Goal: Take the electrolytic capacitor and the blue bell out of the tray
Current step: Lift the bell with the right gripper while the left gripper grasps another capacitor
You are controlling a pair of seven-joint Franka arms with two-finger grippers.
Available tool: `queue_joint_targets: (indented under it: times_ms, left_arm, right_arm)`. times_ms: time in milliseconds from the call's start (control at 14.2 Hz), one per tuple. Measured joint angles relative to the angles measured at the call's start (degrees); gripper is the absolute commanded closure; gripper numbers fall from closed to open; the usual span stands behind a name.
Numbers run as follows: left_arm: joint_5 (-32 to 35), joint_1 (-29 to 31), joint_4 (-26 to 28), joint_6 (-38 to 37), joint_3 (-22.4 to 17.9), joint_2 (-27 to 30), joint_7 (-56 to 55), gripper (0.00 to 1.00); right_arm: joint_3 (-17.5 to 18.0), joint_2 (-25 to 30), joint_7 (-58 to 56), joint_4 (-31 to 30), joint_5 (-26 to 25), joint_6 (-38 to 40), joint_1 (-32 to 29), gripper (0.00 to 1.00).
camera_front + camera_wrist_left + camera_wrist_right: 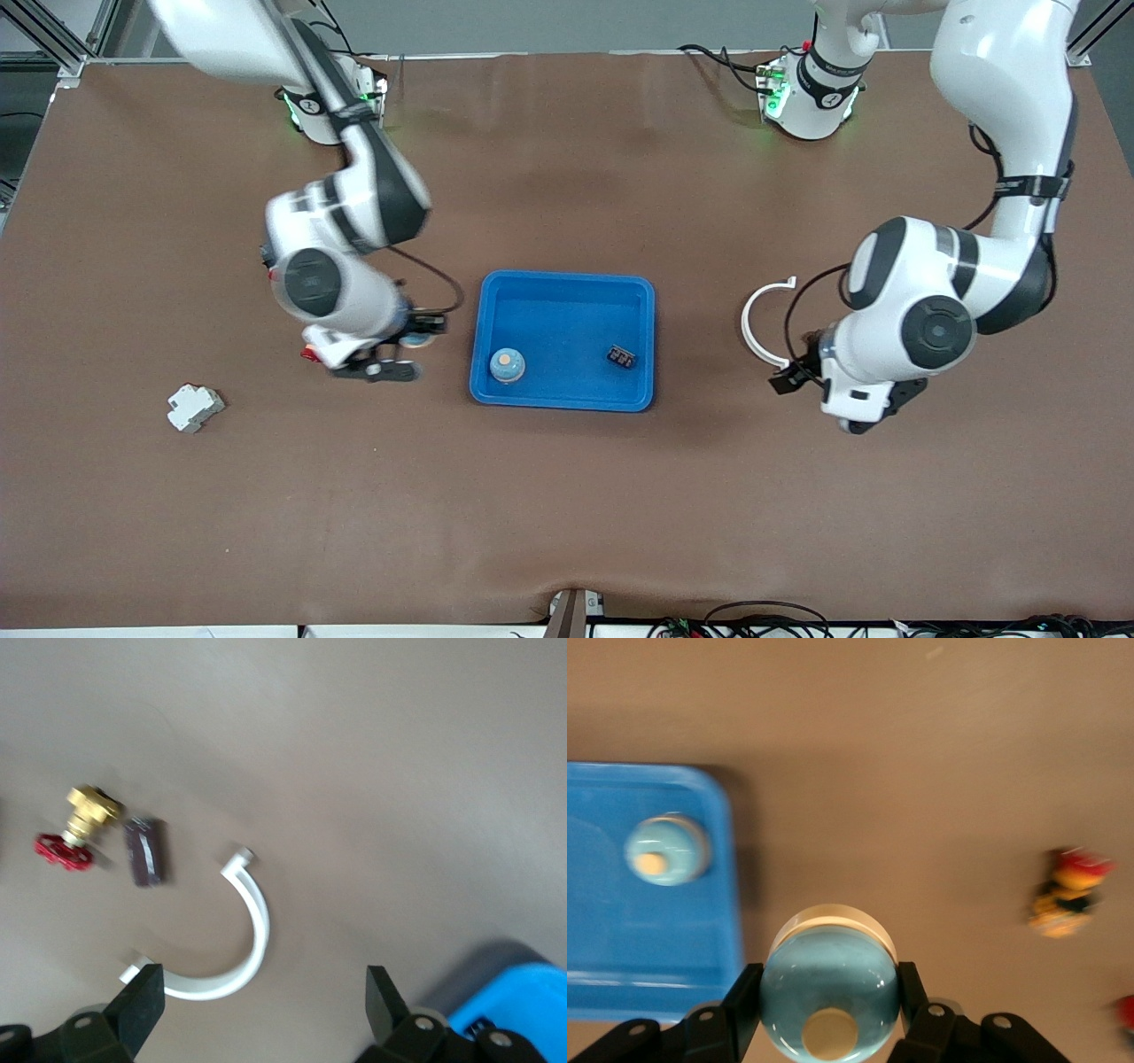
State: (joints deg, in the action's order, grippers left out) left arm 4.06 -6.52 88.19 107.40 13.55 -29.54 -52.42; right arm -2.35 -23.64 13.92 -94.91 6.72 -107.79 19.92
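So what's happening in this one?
The right end effector is shut on a blue bell, over the table beside the blue tray, toward the right arm's end. A second blue bell and a small dark part lie in the tray. The left end effector is open and empty over the table toward the left arm's end, above a white curved clip.

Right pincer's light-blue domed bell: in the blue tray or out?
Out. The right pincer grips the light-blue domed bell above brown tabletop, beside the blue plastic tray.
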Motion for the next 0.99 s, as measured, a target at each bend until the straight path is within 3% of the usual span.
queue_joint_targets:
  times_ms: [282, 423, 564, 987]
  left_arm:
    - [0.0, -7.2, -0.6, 4.3, 0.3, -2.0, -13.0, 0.0]
    - [0.0, -9.8, -1.3, 8.3, 0.3, -4.5, -19.7, 0.07]
    - [0.0, -12.1, -2.8, 12.4, 0.3, -7.8, -25.5, 0.14]
    - [0.0, -17.7, -4.8, 21.7, -0.4, -14.5, -35.9, 0.31]
  right_arm:
    - [-0.2, 0.5, -23.5, -1.6, -0.3, 0.8, -13.1, 0.85]
    - [-0.2, 0.2, -30.0, -3.2, -3.0, -0.6, -17.0, 0.85]
    - [-0.1, -0.6, -35.1, -5.0, -6.0, -4.4, -19.3, 0.85]
    - [-0.1, -4.4, -42.5, -10.1, -6.9, -15.3, -22.5, 0.85]
